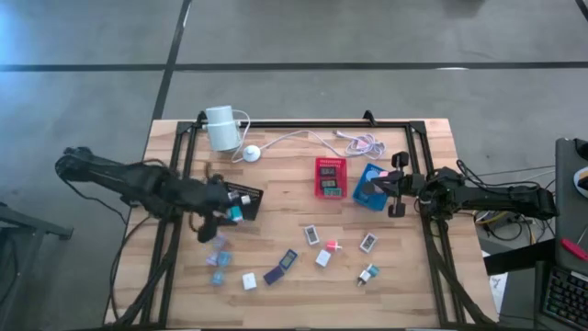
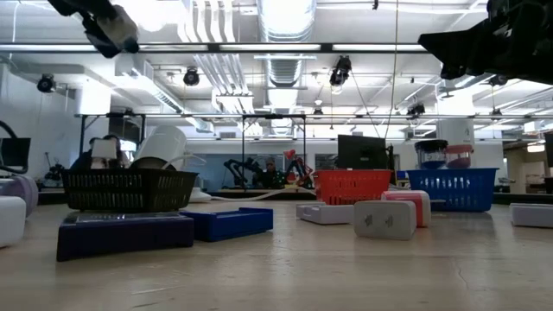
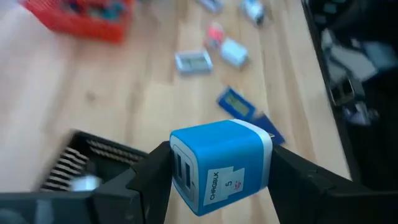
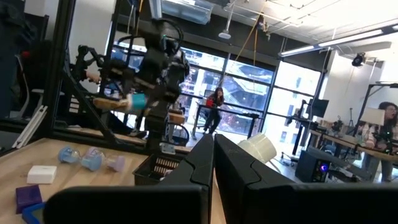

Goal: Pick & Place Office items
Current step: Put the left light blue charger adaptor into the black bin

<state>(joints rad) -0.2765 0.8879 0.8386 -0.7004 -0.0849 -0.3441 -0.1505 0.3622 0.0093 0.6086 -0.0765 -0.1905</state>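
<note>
My left gripper hangs above the table by the black tray, shut on a blue charger cube with a white band. The cube also shows from the right wrist view. Several small office items lie loose on the wood: a white one, a dark blue one, a pink one and pale blue ones. My right gripper is shut on nothing, raised over the blue tray; its closed fingers show in the right wrist view. My left gripper pinches the blue charger cube by two opposite sides between its two fingers. The fingers slant downward toward the table's right. The cube is lifted clear of the table, its labelled side toward the wrist camera.
A red tray holding small pieces stands mid-table. At the far edge are a white cylinder, its round puck and a white cable. A black frame rail runs along each side of the table.
</note>
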